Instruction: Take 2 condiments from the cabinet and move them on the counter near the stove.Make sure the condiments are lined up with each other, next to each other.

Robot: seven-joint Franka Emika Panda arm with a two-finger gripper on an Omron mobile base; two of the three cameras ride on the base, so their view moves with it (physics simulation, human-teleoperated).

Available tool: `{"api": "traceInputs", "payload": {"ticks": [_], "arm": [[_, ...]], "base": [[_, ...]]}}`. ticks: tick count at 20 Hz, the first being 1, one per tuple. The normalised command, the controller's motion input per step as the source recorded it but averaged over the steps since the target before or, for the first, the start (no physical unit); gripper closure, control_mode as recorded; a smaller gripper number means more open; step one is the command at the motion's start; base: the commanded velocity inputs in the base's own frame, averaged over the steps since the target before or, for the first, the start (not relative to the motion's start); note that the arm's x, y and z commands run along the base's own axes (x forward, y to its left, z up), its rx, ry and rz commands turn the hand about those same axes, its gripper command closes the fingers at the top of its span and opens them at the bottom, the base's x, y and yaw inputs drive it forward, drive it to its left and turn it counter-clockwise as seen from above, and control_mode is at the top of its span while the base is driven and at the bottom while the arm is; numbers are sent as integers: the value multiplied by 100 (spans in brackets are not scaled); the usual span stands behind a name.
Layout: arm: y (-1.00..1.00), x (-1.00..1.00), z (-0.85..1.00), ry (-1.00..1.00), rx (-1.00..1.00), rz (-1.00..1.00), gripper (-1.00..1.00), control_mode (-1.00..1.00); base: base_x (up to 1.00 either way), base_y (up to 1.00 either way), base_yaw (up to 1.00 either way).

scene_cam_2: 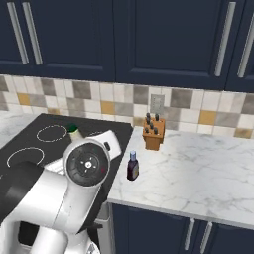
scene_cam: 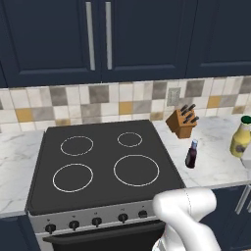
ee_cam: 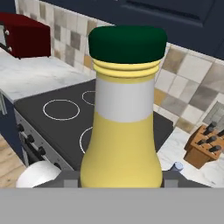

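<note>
My gripper [ee_cam: 118, 178] is shut on the yellow condiment bottle [ee_cam: 122, 127] with the green cap, its fingertips on either side of the bottle's base. The bottle stands upright at the right edge of the left base view [scene_cam: 240, 138], over the counter [scene_cam: 215, 169] to the right of the stove [scene_cam: 103, 162]. Its green cap [scene_cam_2: 73, 128] peeks out behind my arm. The dark maroon condiment [scene_cam: 191, 154] [scene_cam_2: 132, 166] stands upright on the marble just right of the stove's edge, left of the held bottle. The cabinet is in view.
A wooden knife block [scene_cam: 182, 122] [scene_cam_2: 154, 133] sits against the tiled wall behind the maroon bottle. A red toaster [ee_cam: 24, 35] stands on the counter beyond the stove's far side. Navy door cabinets [scene_cam: 98, 39] hang above. Bare marble [scene_cam_2: 198, 173] stretches right of the bottles.
</note>
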Motion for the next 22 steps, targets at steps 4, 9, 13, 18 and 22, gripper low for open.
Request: {"api": "traceInputs", "payload": {"ticks": [4,9,13,18,22], "arm": [[-36,29,-58,0,0,8,100,-100],[-33,21,-65,-1,0,5,100,-100],[-22,1,-37,8,-1,0,100,-100],[-23,0,-63,-1,0,0,100,-100],[-21,1,-57,0,0,0,100,-100]], "base": [[0,0,0],[0,0,0],[0,0,0],[0,0,0],[0,0,0]]}}
